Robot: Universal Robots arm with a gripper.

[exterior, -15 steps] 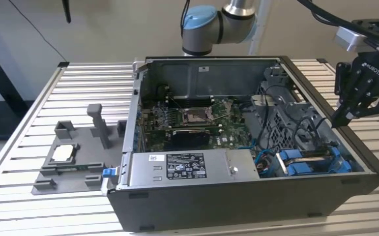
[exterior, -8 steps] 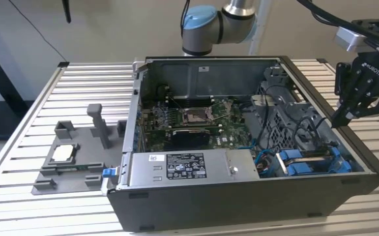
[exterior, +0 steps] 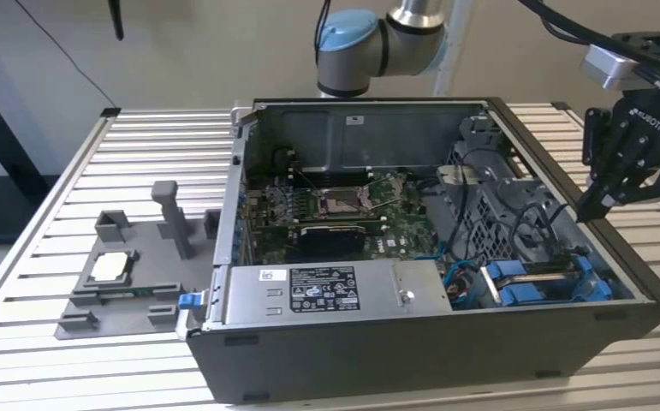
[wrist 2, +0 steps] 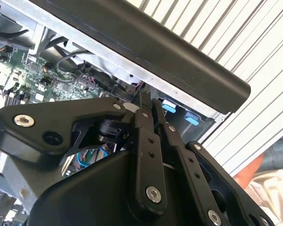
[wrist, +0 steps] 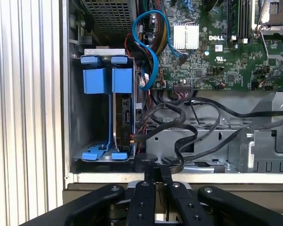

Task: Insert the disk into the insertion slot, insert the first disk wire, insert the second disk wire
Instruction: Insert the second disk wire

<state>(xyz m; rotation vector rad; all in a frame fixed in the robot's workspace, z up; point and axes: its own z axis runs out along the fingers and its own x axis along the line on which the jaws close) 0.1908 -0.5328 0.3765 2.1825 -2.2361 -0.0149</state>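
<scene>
The disk (wrist: 124, 117) stands edge-on in the insertion slot (wrist: 92, 117) of the open computer case, framed by its blue carrier bracket (wrist: 107, 80). In the exterior view the blue carriers (exterior: 535, 281) sit in the case's near right corner. My gripper (wrist: 155, 181) hovers over the case's right wall (exterior: 638, 274), just outside the slot. Its fingers are shut on the black plug (wrist: 145, 165) of a disk wire (wrist: 179, 157) that loops back into the case. The gripper also appears in the exterior view (exterior: 598, 205) and the second wrist view (wrist 2: 148, 106), fingers pressed together.
A grey power-supply box (exterior: 318, 291) with a label fills the case's front. The motherboard (exterior: 341, 205) lies behind it. A blue cable (wrist: 148, 52) and several black cables (wrist: 212, 108) cross beside the drive bay. A grey fixture (exterior: 124, 274) stands on the slatted table (exterior: 44, 214) at the exterior view's left.
</scene>
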